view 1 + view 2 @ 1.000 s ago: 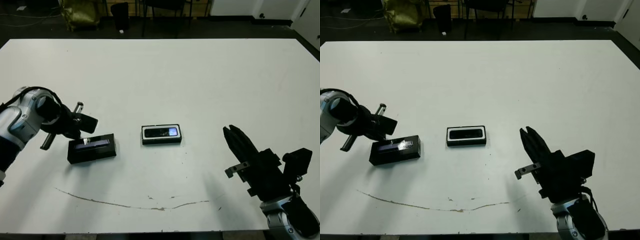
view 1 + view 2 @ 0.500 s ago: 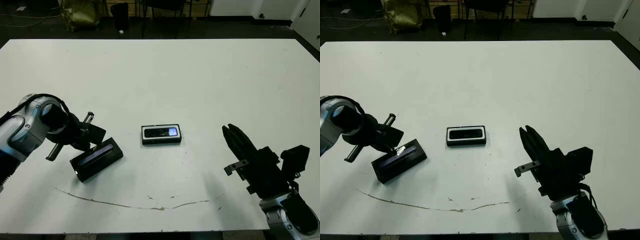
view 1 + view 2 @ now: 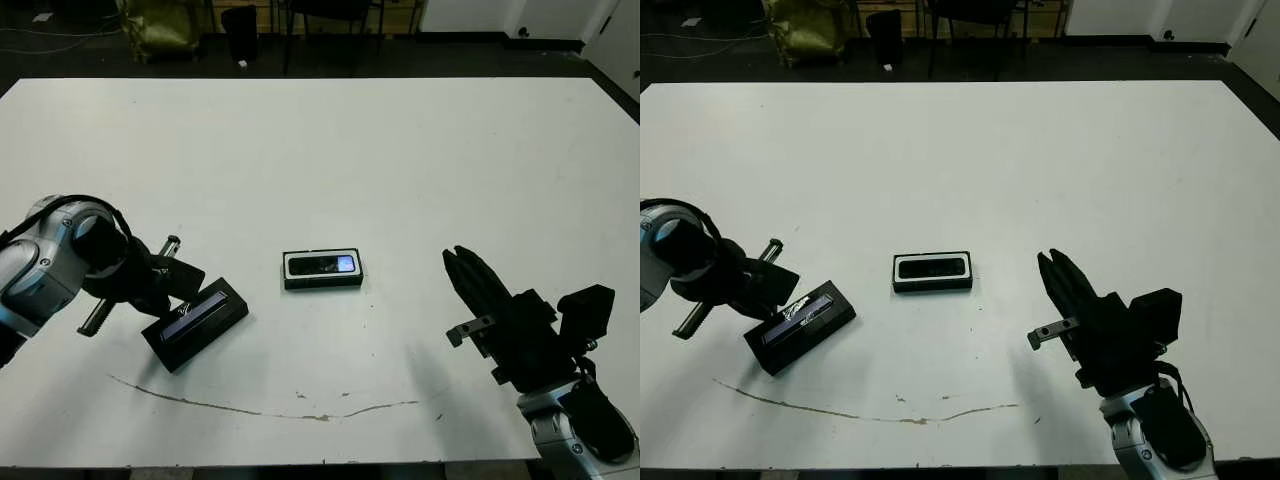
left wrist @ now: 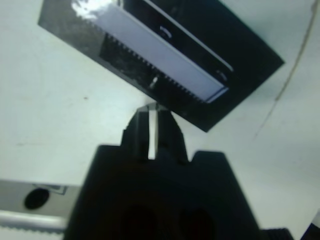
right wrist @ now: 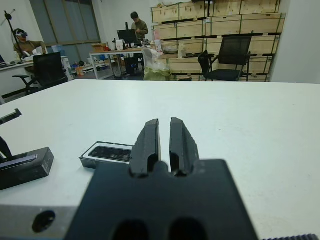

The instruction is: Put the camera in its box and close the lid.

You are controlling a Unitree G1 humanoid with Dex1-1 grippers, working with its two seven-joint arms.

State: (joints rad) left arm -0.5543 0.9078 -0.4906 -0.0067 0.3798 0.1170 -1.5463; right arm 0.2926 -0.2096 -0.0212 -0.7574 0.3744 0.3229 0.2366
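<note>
The camera (image 3: 325, 265), a slim black bar with a bluish screen at its right end, lies inside the white-lined box (image 3: 290, 270) at the table's centre. The lid (image 3: 197, 325), black with a shiny strip, lies diagonally on the table to the left, apart from the box. My left gripper (image 3: 188, 292) is shut, and in the left wrist view its fingertips (image 4: 159, 111) sit against the lid's long edge (image 4: 165, 65), holding nothing. My right gripper (image 3: 462, 265) is shut and empty, hovering right of the box; its wrist view shows the box (image 5: 90, 156) ahead.
A thin brownish mark (image 3: 260, 408) runs along the table near its front edge. Chairs and a bag (image 3: 160, 25) stand beyond the far edge. In the right wrist view, one person sits and another stands at desks far behind the table.
The lid has turned from lying square to lying diagonally and slid a little right. My left gripper moved nearer along its edge. The right arm barely moved.
</note>
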